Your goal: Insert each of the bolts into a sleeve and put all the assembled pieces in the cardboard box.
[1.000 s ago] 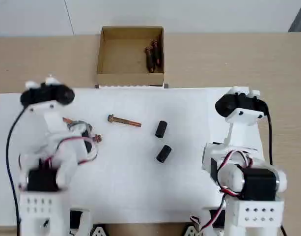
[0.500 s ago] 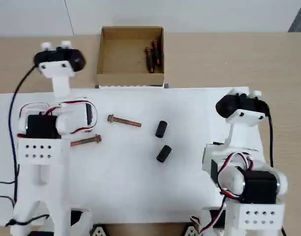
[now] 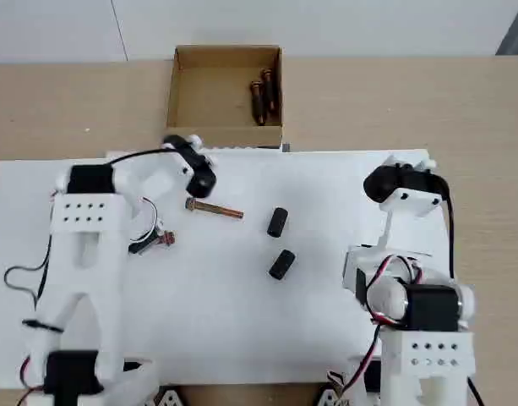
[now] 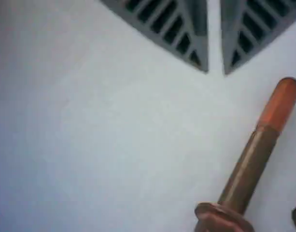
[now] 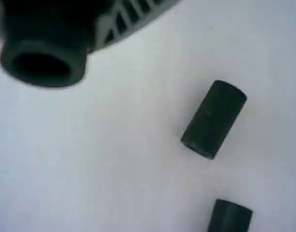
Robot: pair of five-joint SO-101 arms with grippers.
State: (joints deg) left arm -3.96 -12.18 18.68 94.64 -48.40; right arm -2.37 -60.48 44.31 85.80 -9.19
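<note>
Your left gripper (image 4: 215,70) hangs low over the smooth white sheet (image 3: 242,321). Its grey ribbed fingers (image 4: 176,34) stand a narrow slit apart with nothing between them, the tips near the orange end of a bolt (image 4: 249,164). That bolt is a coppery round shank with a flanged head, and it lies flat on the sheet. A second bolt (image 3: 161,240) lies partly under your left arm. Two sleeves, short matte black cylinders, lie on their sides mid-sheet, one (image 3: 278,222) just above the other (image 3: 281,264) and apart from it. Your right gripper (image 3: 400,179) sits off to their right, touching neither; you cannot tell how it is set. The open cardboard box (image 3: 209,95) sits on the wooden table (image 3: 411,101) at the sheet's far edge. It holds coppery assembled pieces (image 3: 263,95) against its right wall, perhaps two or three.
</note>
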